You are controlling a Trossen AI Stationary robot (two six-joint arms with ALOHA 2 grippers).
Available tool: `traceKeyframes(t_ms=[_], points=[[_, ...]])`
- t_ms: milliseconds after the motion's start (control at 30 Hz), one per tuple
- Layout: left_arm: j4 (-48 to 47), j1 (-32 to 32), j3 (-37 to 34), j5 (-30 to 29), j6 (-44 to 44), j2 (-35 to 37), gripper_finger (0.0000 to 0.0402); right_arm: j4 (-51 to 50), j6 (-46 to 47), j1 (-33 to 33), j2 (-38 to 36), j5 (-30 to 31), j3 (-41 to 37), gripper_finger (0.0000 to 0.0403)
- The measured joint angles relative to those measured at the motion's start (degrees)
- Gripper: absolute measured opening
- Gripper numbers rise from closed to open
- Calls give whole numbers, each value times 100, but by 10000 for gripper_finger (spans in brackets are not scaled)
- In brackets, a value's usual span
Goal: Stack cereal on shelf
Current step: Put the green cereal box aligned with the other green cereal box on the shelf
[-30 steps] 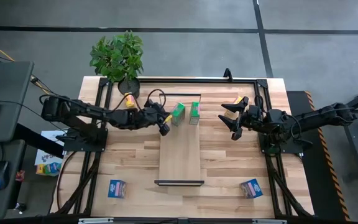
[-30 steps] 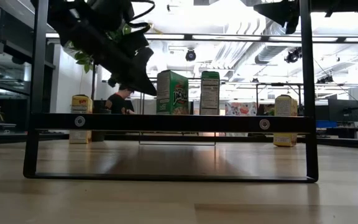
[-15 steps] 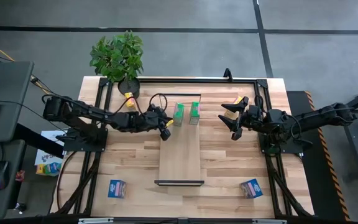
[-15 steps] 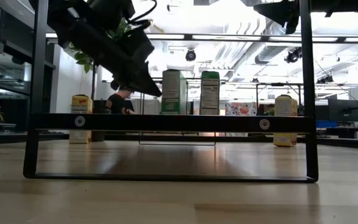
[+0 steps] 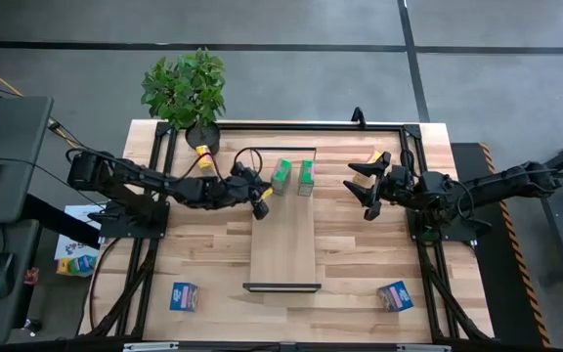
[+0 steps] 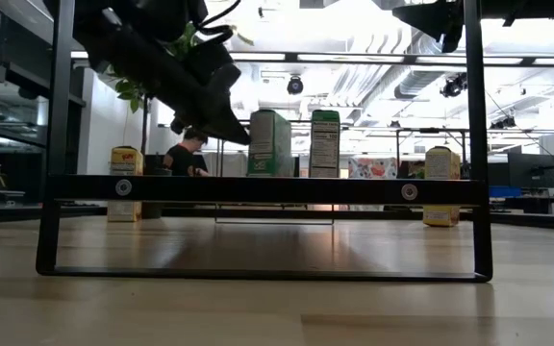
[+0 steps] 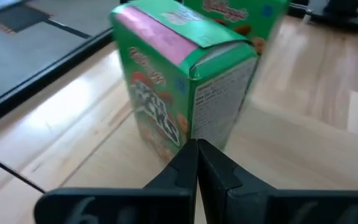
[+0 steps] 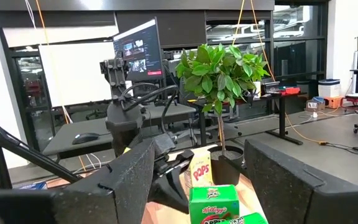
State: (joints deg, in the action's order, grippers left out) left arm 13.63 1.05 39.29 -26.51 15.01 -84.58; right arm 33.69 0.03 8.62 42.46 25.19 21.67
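Two green cereal boxes [image 5: 281, 176] [image 5: 306, 176] stand upright on their bases at the far end of the shelf [image 5: 283, 244], a light plank with black end brackets. My left gripper [image 5: 260, 202] is shut. It points slantwise down at the left green box [image 7: 179, 87], with its tips [image 7: 196, 152] low at that box's near corner. My right gripper [image 5: 368, 186] hangs open above the table to the right of the shelf, holding nothing. A yellow box [image 5: 203, 156] stands at the far left, and another [image 6: 440, 187] at the far right. My left gripper's shut fingertips [image 7: 191, 155] stand at the lower part of the left green box's near upright corner [image 7: 194, 127]. They come slanting down from the table's left. I cannot tell whether they touch the cardboard. The box stands upright on the shelf.
A potted plant [image 5: 186, 93] stands at the table's far left corner. Two blue boxes [image 5: 184, 295] [image 5: 395, 295] sit near the front edge, left and right of the shelf. Black frame bars [image 5: 145, 254] run along the table's sides. The shelf's near half is bare wood.
My left gripper, shut throughout, has edged toward the left green box. The box has turned about on its base on the shelf, staying upright. In the low view it now shows a narrower face than before.
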Motion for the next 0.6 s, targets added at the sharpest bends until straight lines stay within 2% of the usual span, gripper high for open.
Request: traceKeyframes(t_ms=[133, 233, 300, 433, 500, 600], points=[[0, 283, 0, 174, -21, 0, 0, 0, 1, -1, 1, -1, 0, 241], [5, 455, 0, 589, 21, 0, 0, 0, 0, 0, 0, 0, 0, 241], [40, 459, 0, 781, 76, 0, 0, 0, 0, 0, 0, 0, 0, 241], [44, 296, 0, 805, 78, 0, 0, 0, 0, 0, 0, 0, 0, 241], [38, 173, 0, 679, 79, 39, 0, 0, -1, -1, 0, 0, 0, 241], [-52, -8, 3, -96, 13, 141, 0, -2, 0, -1, 0, 0, 0, 241]])
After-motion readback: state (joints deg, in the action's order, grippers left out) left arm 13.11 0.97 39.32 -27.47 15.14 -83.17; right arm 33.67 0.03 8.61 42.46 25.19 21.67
